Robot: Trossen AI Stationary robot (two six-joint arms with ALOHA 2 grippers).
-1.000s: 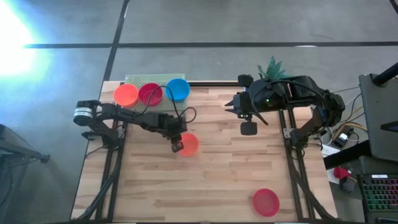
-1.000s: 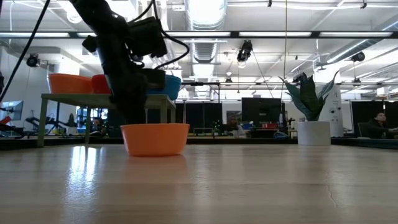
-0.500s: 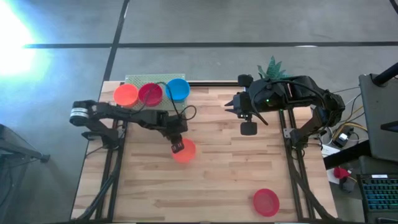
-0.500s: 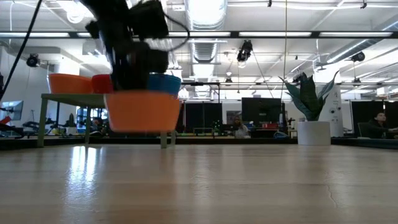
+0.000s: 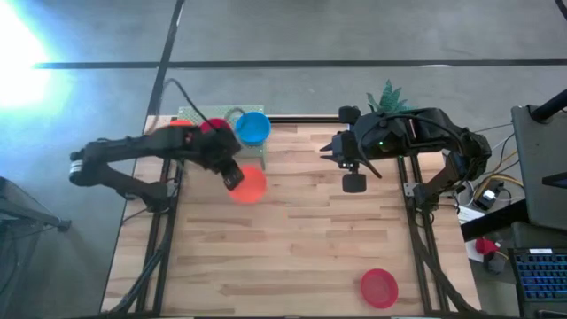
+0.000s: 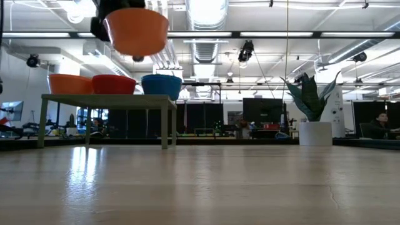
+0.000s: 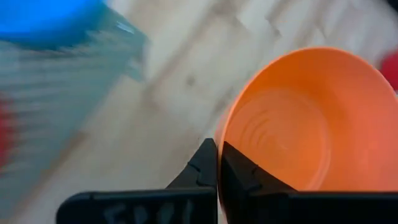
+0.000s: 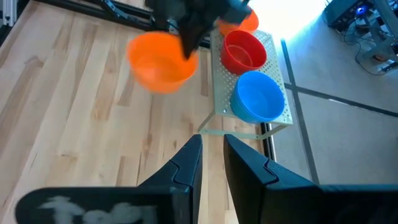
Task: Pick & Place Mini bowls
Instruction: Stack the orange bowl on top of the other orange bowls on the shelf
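Note:
My left gripper (image 5: 234,177) is shut on an orange mini bowl (image 5: 250,185), which it carries high above the table (image 6: 136,30), just in front of a small raised rack (image 5: 190,113). On the rack sit a blue bowl (image 5: 253,128), a red bowl (image 5: 213,128) and an orange bowl (image 6: 70,84); my arm partly covers the last two from above. Another red bowl (image 5: 379,288) rests on its base near the table's near right corner. My right gripper (image 5: 353,182) hangs still at the far right, with its fingers narrowly apart (image 8: 212,146). My left gripper pinches the orange bowl's rim (image 7: 221,134) on the side nearest the rack, one finger (image 7: 239,171) inside the bowl and one (image 7: 205,167) outside. The fingers come slanting down from the table's left. The bowl is lifted clear and stays nearly upright, mouth up.
A white plant pot (image 6: 314,132) with a green plant (image 5: 388,96) stands at the far edge behind my right arm. The rack's legs (image 6: 165,122) stand on the table's far left. Bare wood (image 5: 301,239) spreads across the middle and the near side.
My left gripper has risen from the table and swung toward the far left, toward the rack. The orange bowl, which stood on the table a second ago, has been lifted clear and now hangs above the height of the bowls on the rack.

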